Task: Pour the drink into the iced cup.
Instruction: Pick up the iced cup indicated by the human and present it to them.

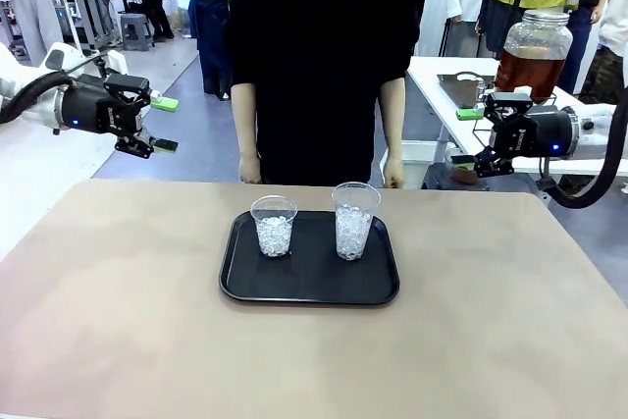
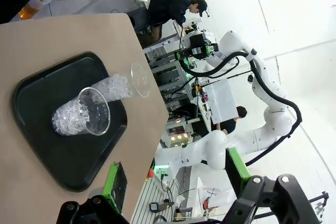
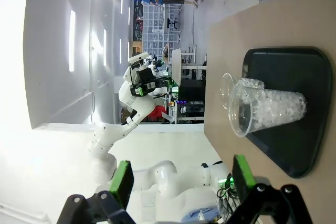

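Two clear cups filled with ice stand on a black tray (image 1: 309, 287) in the middle of the table: a shorter one (image 1: 274, 227) on the left and a taller one (image 1: 354, 221) on the right. The drink (image 1: 530, 68), amber-brown, is in a lidded glass jar on a white side table at the back right. My left gripper (image 1: 164, 125) hangs open in the air off the table's far left corner. My right gripper (image 1: 466, 136) hangs open off the far right corner, just below the jar. The wrist views show the cups (image 2: 84, 116) (image 3: 268, 111) and the empty open grippers (image 2: 176, 182) (image 3: 182, 179).
A person in black (image 1: 324, 56) stands at the far edge behind the tray, hands down by the table edge. The tan table (image 1: 118, 321) is bare around the tray. The white side table (image 1: 442, 80) holds the jar at the back right.
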You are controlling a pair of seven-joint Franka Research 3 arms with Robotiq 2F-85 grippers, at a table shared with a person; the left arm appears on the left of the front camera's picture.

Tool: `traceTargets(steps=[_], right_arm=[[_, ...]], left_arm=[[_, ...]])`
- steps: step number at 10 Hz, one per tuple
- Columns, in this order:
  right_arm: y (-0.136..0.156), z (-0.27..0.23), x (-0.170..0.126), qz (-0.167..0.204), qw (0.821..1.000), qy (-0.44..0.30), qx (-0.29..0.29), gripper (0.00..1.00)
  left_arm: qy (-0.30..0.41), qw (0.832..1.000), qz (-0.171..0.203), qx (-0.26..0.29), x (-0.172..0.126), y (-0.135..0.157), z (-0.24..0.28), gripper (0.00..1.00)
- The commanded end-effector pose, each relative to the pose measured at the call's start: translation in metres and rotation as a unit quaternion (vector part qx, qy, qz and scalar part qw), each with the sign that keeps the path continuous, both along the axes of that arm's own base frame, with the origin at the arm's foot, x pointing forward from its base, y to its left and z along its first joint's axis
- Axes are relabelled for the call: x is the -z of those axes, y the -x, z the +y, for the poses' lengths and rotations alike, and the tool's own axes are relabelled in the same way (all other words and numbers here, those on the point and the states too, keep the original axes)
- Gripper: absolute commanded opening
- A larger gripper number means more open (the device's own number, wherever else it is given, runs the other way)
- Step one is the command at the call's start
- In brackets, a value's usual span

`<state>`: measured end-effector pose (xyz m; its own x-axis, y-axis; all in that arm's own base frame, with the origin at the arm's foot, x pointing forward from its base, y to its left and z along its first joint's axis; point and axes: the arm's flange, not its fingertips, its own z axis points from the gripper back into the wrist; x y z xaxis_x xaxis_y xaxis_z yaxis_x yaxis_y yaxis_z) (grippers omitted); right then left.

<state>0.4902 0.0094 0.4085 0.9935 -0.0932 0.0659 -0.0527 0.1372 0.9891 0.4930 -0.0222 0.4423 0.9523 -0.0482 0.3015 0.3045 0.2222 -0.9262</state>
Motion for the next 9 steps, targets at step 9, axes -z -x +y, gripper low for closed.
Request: traceTargets(steps=[9], right_arm=[[0.0004, -0.0011, -0.0008, -0.001, 1.0, -0.001, 0.001, 1.0]], left_arm=[[0.0, 1.0, -0.005, 0.002, -0.0012, 0.0006, -0.0012, 1.0]])
